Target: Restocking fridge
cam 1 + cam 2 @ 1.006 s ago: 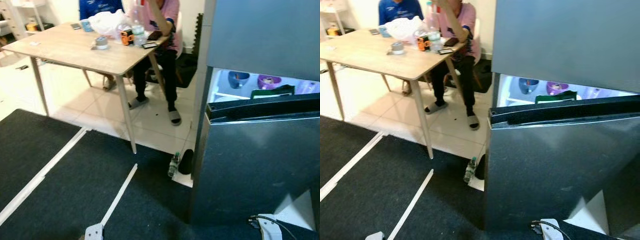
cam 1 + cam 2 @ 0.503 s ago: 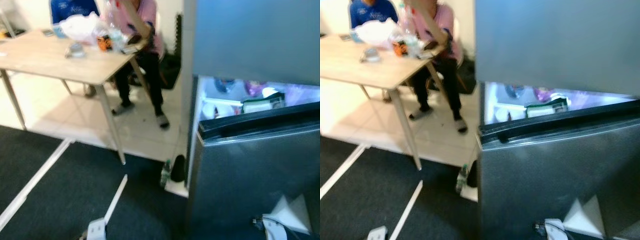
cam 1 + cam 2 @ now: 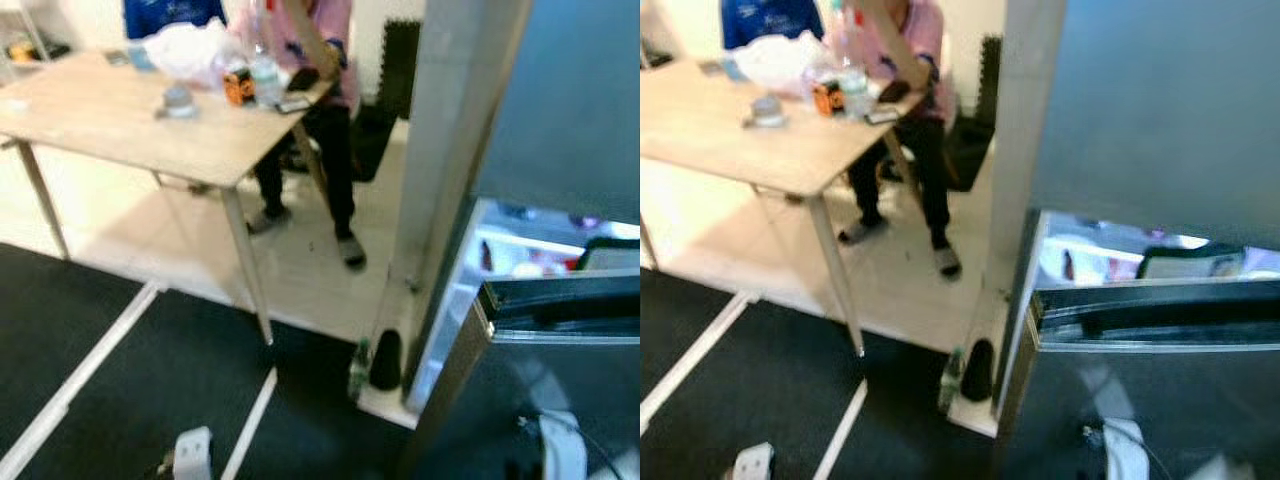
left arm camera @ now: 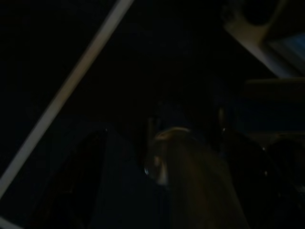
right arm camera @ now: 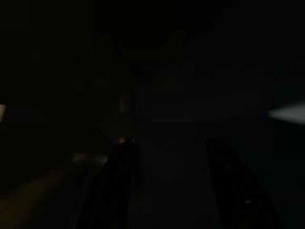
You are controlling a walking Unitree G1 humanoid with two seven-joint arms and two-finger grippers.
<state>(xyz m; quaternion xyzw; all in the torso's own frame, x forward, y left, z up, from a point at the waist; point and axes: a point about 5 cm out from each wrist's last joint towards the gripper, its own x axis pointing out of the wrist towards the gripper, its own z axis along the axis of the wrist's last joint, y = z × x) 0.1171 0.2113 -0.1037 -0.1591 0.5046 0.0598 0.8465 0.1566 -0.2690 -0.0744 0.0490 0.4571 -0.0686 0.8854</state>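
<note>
Grey steel fridge point(image 3: 560, 100) stands on the right, its lower door point(image 3: 545, 400) ajar with the lit shelves point(image 3: 530, 250) showing behind it; that door looks heavy and stiff on its hinge, best taken by the dark recessed handle point(image 3: 1160, 318) along its top edge. A small bottle point(image 3: 359, 367) stands on the floor just left of the fridge, likely light, smooth and slippery; grip it round the body. Both arms hang low; the left tool point(image 4: 157, 176) and right tool point(image 5: 167, 186) are too dark to tell how open they are.

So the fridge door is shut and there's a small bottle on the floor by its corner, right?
Not quite: the fridge door stands ajar, with the lit shelves visible behind it in the right eye view. The small bottle is indeed on the floor by its corner.
</note>
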